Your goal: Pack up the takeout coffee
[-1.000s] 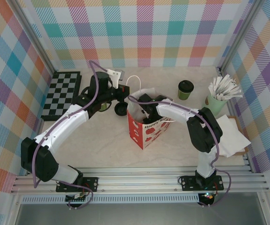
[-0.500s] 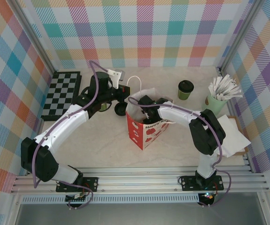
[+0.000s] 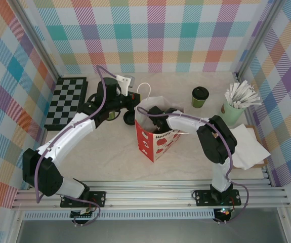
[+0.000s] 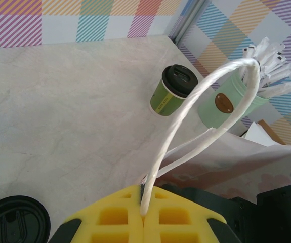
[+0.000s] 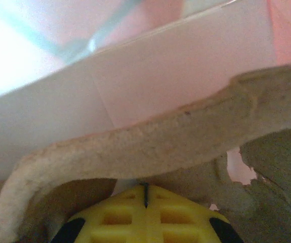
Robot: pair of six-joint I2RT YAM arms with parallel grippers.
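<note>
The takeout coffee (image 3: 200, 96), a green-banded paper cup with a black lid, stands on the table right of the bag, untouched; it also shows in the left wrist view (image 4: 171, 91). A red-and-white paper bag (image 3: 158, 137) stands upright in the middle. My left gripper (image 3: 134, 102) is shut on the bag's white cord handle (image 4: 196, 109), the cord pinched between the yellow fingers (image 4: 116, 217). My right gripper (image 3: 154, 112) is down inside the bag, jaws closed (image 5: 145, 190) against a beige pulp cup carrier (image 5: 150, 147) that curves right across its tips.
A mint cup of white sticks (image 3: 236, 105) stands right of the coffee, white napkins (image 3: 247, 144) in front of it. A loose black lid (image 3: 130, 118) lies left of the bag. A chessboard (image 3: 67, 101) lies at the far left.
My right gripper has pushed a little further down inside the bag. The left arm holds still.
</note>
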